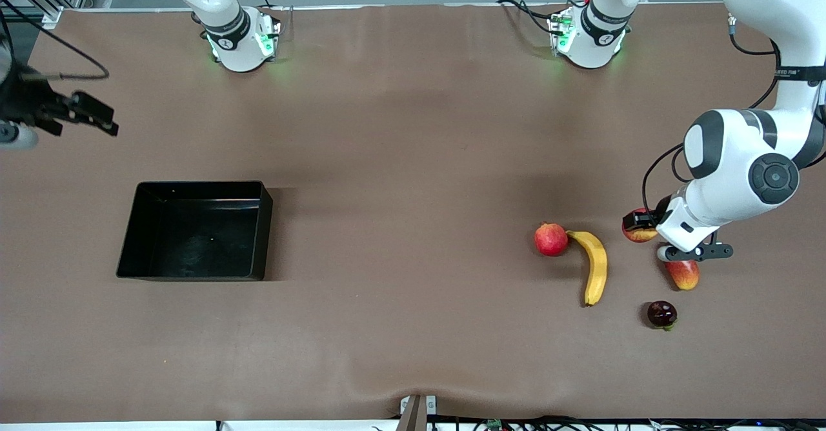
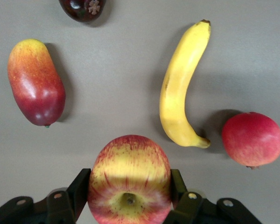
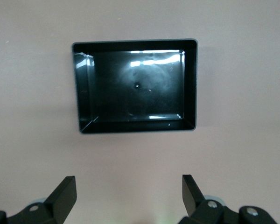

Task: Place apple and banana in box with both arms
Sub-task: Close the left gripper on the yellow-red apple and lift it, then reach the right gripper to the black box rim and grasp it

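Two arms: both are seen at the table, one at each end.
Left arm: it is bent down low at its end of the table, elbow raised, wrist turned toward the tabletop.
Left gripper (image 2: 129,198): its fingers (image 2: 79,189) are closed against the sides of the apple (image 2: 129,179), which is held above the table.
Right arm: it is held high, moving near its end of the table.
Right gripper (image 3: 129,193): its fingers are spread wide, nothing between them, above bare table beside the box (image 3: 191,84).
Box: it sits toward the right arm's end.
Banana (image 1: 597,264): it lies on the table near the apple, one tip close to the pomegranate (image 1: 550,239).
Mango (image 1: 684,273): it lies just beside the left gripper.
Dark fruit (image 1: 662,313): it lies nearer the front edge than the mango.
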`<state>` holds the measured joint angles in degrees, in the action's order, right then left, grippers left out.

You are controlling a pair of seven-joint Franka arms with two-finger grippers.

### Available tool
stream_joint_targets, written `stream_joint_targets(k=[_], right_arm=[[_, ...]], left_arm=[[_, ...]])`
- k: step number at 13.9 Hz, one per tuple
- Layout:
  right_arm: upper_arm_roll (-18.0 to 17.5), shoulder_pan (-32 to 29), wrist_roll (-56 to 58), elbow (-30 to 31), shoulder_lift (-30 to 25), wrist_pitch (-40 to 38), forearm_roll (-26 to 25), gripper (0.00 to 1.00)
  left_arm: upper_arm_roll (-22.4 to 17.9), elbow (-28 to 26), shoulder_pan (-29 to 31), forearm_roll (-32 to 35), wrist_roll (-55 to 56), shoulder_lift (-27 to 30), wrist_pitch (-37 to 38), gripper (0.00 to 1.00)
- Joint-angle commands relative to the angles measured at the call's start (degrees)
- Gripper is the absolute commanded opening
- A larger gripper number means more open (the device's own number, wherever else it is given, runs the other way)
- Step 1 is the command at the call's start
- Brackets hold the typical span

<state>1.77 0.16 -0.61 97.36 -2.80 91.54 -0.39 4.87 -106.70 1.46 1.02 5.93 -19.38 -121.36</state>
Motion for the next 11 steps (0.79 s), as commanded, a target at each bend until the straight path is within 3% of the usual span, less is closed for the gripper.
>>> stream_joint_targets(k=[1, 6, 11], right_arm=[[-0.37, -3.13, 0.60, 7.56, 0.07, 8.18, -1.01, 1.00], [-0.37, -5.69, 1.14, 17.33, 2.18, 21.03, -1.01, 1.00], [-0.37, -8.59, 6.40, 18.75, 8.06, 27.10, -1.01, 1.00]], left_arm=[[1.28, 1.31, 0.12, 1.00, 0.75, 0.66, 2.70, 0.00], [1.89, 1.67, 0.12, 1.00, 1.19, 0.57, 3.76, 0.00], [3.47, 2.98, -1.11, 0.56, 5.49, -0.13, 3.76, 0.00]])
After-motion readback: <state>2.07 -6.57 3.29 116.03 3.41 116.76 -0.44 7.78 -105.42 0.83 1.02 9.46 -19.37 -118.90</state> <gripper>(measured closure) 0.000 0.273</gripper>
